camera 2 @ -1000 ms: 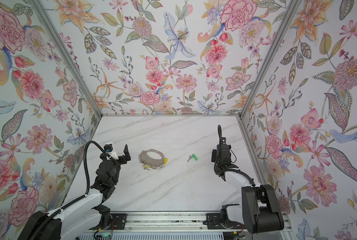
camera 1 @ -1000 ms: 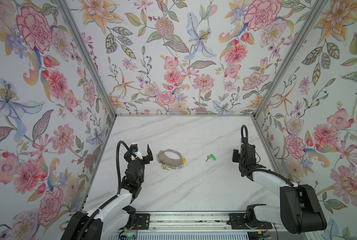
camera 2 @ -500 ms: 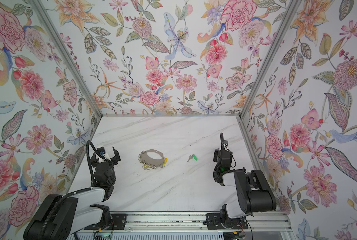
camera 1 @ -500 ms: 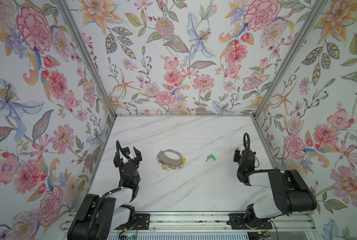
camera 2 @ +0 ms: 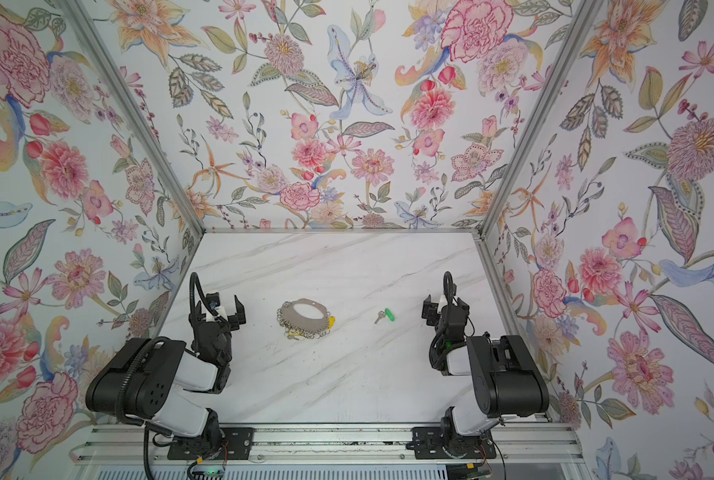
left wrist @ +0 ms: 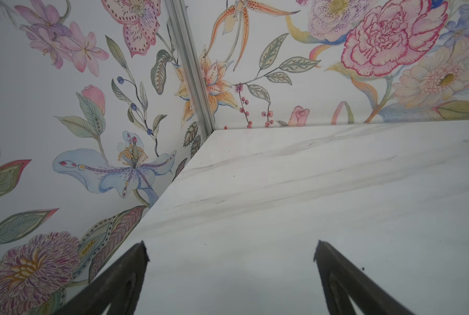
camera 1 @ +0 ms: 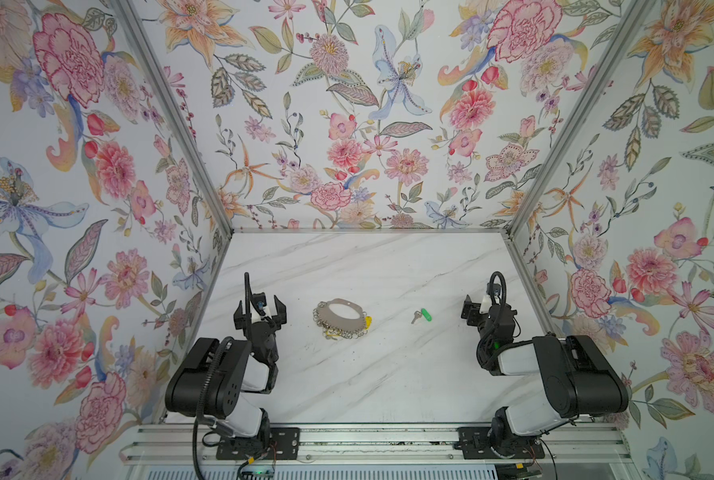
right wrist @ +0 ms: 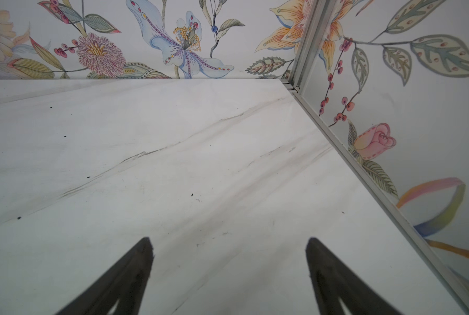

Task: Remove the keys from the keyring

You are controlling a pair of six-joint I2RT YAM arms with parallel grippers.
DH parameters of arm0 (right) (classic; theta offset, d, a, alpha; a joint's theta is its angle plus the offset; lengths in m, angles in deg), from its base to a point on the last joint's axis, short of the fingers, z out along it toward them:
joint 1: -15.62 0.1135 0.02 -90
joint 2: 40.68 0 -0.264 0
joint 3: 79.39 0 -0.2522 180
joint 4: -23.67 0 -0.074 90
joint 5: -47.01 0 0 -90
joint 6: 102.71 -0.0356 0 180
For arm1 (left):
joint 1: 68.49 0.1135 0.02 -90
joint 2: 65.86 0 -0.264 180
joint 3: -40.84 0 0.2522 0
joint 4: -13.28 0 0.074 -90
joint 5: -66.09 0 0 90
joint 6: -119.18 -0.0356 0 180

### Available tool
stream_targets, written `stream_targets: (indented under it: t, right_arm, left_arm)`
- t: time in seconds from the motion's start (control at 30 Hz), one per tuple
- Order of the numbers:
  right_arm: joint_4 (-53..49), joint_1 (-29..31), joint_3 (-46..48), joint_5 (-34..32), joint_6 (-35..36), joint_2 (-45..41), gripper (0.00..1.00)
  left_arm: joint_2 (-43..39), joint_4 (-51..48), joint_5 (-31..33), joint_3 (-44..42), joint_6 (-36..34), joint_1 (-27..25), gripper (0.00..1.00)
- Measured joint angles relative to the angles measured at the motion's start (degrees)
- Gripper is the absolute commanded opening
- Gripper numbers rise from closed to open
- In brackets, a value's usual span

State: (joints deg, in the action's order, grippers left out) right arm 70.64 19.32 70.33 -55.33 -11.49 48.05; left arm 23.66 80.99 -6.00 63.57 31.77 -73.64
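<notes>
The keyring [camera 1: 338,312] [camera 2: 303,314] lies flat on the marble table in both top views, a grey crescent plate edged with small wire rings. A yellow tag [camera 1: 367,320] [camera 2: 331,320] shows at its right edge, still among the rings. One key with a green tag [camera 1: 422,316] [camera 2: 386,315] lies loose to the right of it. My left gripper [camera 1: 260,310] [camera 2: 217,311] [left wrist: 230,248] is open and empty, left of the keyring. My right gripper [camera 1: 486,308] [camera 2: 445,308] [right wrist: 229,242] is open and empty, right of the loose key. Both wrist views show only bare marble between the fingers.
Flowered walls [camera 1: 97,208] enclose the table on three sides, with metal corner posts [left wrist: 192,68] [right wrist: 307,41]. Both arms are folded back over the front rail [camera 1: 367,440]. The marble table [camera 1: 367,374] carries nothing else.
Both arms have folded back toward the front rail. The left gripper has drawn away from the keyring to the left. The right jaws have opened a little wider.
</notes>
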Motion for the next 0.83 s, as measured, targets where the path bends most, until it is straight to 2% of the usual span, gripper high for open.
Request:
stream_targets:
  t: [0.83]
  right_arm:
    - [1.7,-0.6,0.1,2.7,0.1,0.0,0.99]
  left_arm:
    - [0.0,-0.5,-0.1,0.5,-0.1,0.0,0.99]
